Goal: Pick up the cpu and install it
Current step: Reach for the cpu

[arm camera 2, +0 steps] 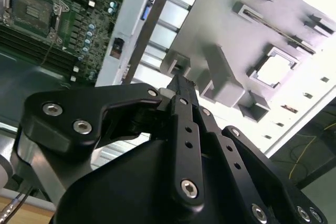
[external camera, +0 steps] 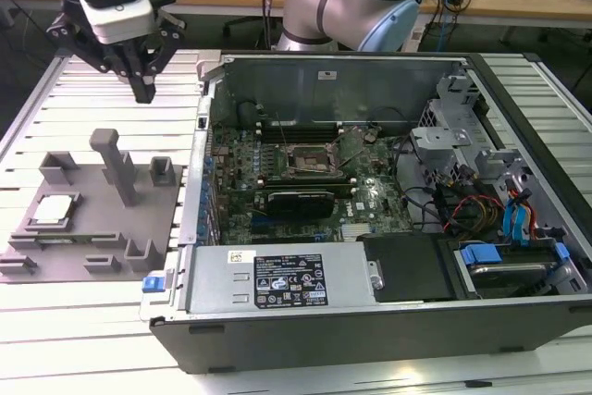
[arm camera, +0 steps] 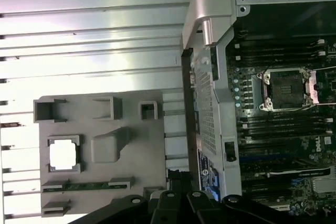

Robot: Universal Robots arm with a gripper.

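Observation:
The cpu (external camera: 52, 209), a small square chip with a silvery-white top, lies flat in a recess of the grey holder plate (external camera: 92, 228) on the exterior view's left; it also appears in both wrist views (arm camera 2: 275, 70) (arm camera: 63, 156). My gripper (external camera: 143, 92) hangs well above the table behind that plate, with its black fingers (arm camera 2: 181, 88) shut together and nothing between them. The bare cpu socket (external camera: 309, 160) sits in the middle of the motherboard inside the open computer case (external camera: 305, 307), and shows in both wrist views (arm camera 2: 29, 9) (arm camera: 286, 87).
The holder plate carries a tall grey post (external camera: 116, 164) and several small blocks near the cpu. The case's metal side wall (external camera: 199, 173) stands between plate and motherboard. Cables and drive cages (external camera: 481, 191) fill the case on the exterior view's right. The slatted metal table (external camera: 55, 339) lies around it.

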